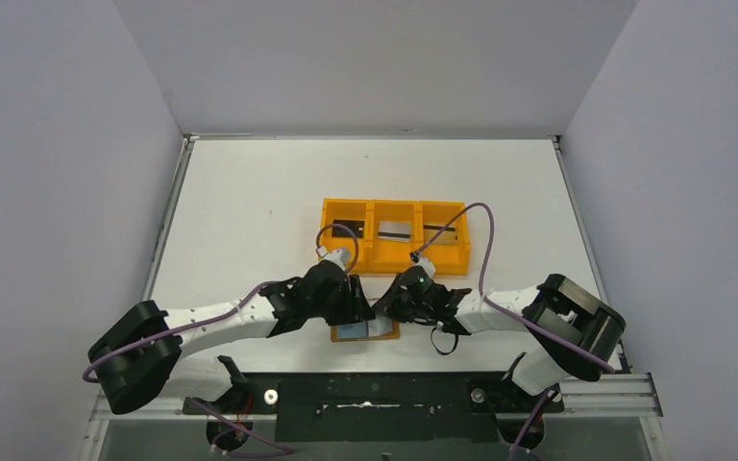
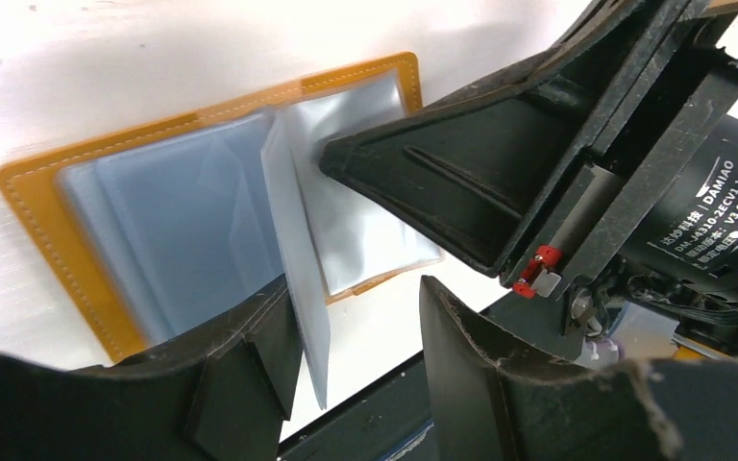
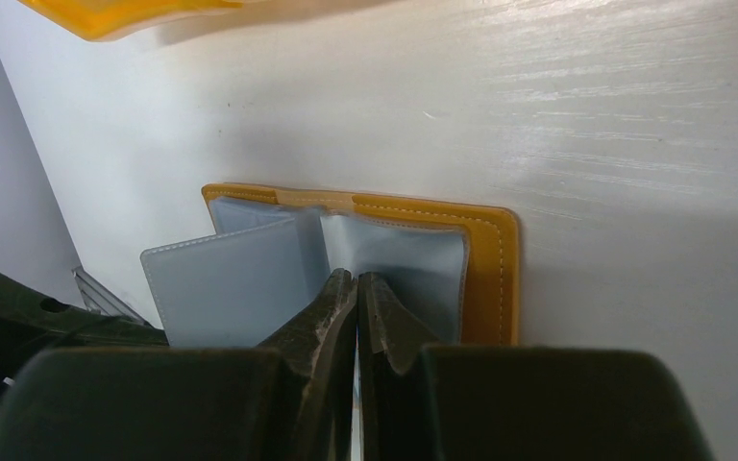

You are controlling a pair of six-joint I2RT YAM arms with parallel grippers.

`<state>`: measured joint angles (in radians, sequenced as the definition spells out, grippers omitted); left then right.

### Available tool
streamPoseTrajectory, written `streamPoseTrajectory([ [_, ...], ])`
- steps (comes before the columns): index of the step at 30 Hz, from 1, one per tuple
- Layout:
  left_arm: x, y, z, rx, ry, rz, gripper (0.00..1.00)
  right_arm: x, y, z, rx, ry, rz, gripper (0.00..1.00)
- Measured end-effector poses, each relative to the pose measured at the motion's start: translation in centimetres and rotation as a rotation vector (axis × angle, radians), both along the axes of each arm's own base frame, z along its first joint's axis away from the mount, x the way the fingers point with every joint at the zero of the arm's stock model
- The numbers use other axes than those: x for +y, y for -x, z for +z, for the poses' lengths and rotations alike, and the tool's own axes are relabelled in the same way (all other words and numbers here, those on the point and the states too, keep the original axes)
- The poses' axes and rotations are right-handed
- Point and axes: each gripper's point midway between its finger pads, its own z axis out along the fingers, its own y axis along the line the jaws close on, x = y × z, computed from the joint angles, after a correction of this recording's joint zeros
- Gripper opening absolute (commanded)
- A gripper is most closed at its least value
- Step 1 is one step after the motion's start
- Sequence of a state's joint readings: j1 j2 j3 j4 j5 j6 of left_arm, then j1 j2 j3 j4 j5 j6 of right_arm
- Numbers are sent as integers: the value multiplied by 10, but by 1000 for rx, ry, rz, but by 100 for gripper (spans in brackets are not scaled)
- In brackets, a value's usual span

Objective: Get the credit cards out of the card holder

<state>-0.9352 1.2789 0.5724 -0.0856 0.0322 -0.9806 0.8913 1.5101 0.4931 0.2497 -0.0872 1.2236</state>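
right tool (image 3: pixel 356 280) closed | tips on card holder (image 3: pixel 488 279) | left tool (image 2: pixel 360 312) agape

Top cam: card holder (image 1: pixel 365 332) mostly hidden; pocket contents unclear in all views.

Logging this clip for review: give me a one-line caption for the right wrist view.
Shut right claw resting its tips on the open card holder, one grey sleeve fanned leftward.
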Motion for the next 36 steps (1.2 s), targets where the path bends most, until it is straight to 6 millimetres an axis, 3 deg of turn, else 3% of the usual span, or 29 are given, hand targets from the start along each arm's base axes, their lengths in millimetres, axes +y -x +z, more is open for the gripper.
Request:
streamPoseTrajectory([
  [6, -18, 4, -6, 30, 51, -60, 45, -2, 2, 1, -5, -6, 0, 5],
  [11, -30, 7, -12, 49, 54, -94, 45, -20, 14, 6, -11, 1, -9, 9],
  [17, -39, 4, -18, 57, 45, -115, 45, -41, 11, 32, -86, -8, -76, 13],
  [23, -46, 5, -27, 71, 31, -128, 38, -54, 10, 51, -148, -50, -127, 14],
  [36, -41, 15, -27, 69, 30, -143, 36, -31, 12, 17, -65, 26, -5, 1],
])
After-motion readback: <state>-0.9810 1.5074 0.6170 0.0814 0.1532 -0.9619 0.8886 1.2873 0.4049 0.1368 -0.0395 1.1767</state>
